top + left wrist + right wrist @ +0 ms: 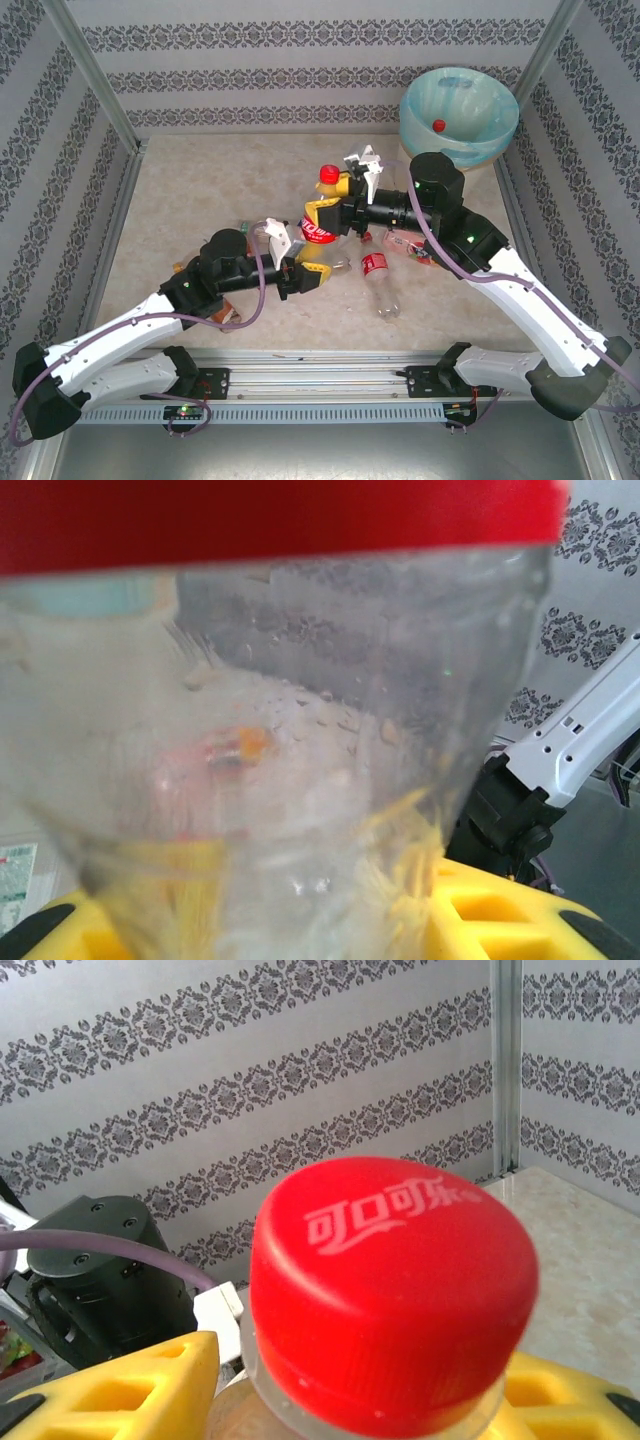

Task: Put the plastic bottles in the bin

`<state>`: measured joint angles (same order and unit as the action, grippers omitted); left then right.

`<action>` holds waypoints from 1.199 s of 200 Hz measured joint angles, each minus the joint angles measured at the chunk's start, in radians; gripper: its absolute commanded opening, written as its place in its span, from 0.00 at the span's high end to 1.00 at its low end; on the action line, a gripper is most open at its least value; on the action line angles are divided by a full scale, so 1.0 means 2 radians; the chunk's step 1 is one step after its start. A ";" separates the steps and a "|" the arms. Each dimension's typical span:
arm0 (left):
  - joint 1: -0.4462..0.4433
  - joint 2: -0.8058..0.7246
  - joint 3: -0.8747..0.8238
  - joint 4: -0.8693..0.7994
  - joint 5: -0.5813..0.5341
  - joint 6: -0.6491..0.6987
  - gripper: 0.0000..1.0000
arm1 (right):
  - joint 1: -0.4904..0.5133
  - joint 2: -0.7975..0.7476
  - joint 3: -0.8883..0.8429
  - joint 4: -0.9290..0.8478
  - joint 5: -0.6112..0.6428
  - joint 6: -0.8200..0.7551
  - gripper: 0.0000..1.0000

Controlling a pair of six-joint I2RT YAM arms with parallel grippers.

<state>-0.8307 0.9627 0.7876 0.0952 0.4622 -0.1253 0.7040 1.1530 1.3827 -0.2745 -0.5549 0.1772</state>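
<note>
One plastic bottle, clear with a red label and red cap, is held off the table between both grippers. My left gripper is shut on its clear lower end, with yellow fingers on either side. My right gripper sits at the neck, its yellow fingers opening around it just under the red cap. A second red-labelled bottle lies on the table, and a third lies partly under the right arm. The bin stands at the far right corner with a red cap showing inside.
A clear bottle lies beside the left wrist, and bits of other bottles peek out from under the left arm. Patterned walls close in the table on three sides. The mounting rail runs along the near edge.
</note>
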 measured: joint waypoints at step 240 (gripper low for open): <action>0.000 -0.034 0.026 -0.057 -0.051 0.033 0.08 | -0.050 0.068 0.226 -0.126 0.068 -0.074 1.00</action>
<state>-0.8303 0.8944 0.8387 -0.0185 0.3592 -0.0601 0.6041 1.2900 1.8347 -0.5259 -0.4183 0.0284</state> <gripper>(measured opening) 0.915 0.212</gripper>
